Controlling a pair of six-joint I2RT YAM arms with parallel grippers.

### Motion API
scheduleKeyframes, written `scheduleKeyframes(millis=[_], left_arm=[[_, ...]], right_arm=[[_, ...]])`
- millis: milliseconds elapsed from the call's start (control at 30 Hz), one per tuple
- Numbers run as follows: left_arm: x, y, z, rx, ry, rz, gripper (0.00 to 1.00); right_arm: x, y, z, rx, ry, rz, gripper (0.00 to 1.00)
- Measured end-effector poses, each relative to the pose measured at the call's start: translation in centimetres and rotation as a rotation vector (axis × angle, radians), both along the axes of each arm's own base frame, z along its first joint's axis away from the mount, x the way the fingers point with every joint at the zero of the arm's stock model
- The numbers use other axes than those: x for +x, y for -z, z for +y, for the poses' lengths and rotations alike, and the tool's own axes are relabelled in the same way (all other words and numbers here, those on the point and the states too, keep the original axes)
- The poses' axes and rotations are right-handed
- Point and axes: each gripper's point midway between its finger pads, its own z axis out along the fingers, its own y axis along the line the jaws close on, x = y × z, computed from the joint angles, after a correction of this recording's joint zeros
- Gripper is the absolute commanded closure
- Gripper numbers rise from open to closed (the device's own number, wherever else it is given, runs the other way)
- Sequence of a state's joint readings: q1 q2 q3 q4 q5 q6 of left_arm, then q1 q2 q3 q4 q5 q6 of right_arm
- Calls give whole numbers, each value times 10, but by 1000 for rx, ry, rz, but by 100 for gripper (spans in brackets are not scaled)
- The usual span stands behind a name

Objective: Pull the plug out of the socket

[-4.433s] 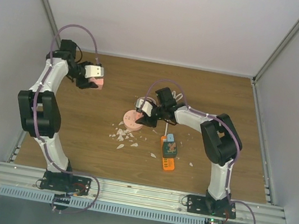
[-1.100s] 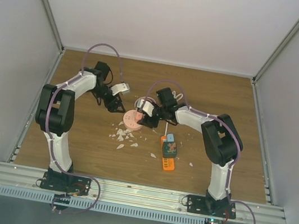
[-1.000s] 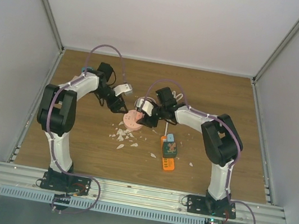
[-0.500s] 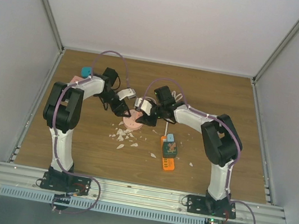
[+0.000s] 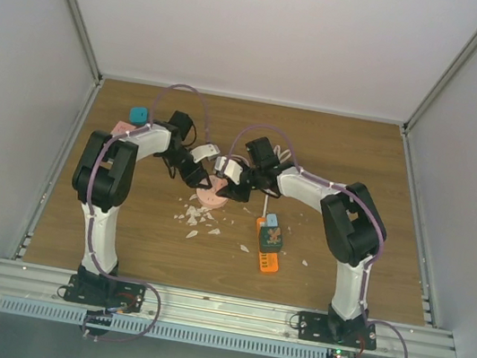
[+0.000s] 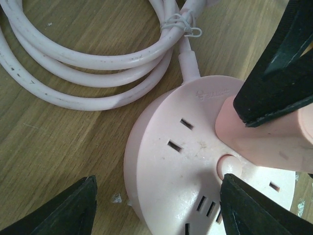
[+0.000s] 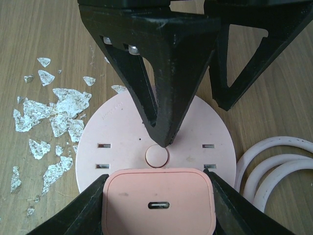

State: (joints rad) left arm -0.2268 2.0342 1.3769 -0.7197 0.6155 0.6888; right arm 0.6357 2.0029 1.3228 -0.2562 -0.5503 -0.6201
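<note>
The pink plug (image 7: 159,200) is gripped by the closed right pincer (image 7: 159,215) and is seated in the round pink socket (image 7: 115,139) directly beneath that pincer on the desk (image 7: 283,73). The left pincer (image 6: 156,208) is held wide open over the socket, just beside the plug.

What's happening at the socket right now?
The right gripper is clamped on the pink plug, which sits plugged into the round pink socket. The left gripper is open over the socket, fingers spread above it, apparently to brace it. The plug is not yet out.
</note>
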Motion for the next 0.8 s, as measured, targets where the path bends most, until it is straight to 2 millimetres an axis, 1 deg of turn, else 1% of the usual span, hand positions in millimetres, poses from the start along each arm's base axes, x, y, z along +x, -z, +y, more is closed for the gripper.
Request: scheduleKeyframes(millis=[300,800], left_arm=[[-1,1,0,2,10,-14,34],[0,1,2,29,15,-31,35]], right_arm=[[0,-1,0,-8,3,2,79],[1,-2,-1,-1,28,34,81]])
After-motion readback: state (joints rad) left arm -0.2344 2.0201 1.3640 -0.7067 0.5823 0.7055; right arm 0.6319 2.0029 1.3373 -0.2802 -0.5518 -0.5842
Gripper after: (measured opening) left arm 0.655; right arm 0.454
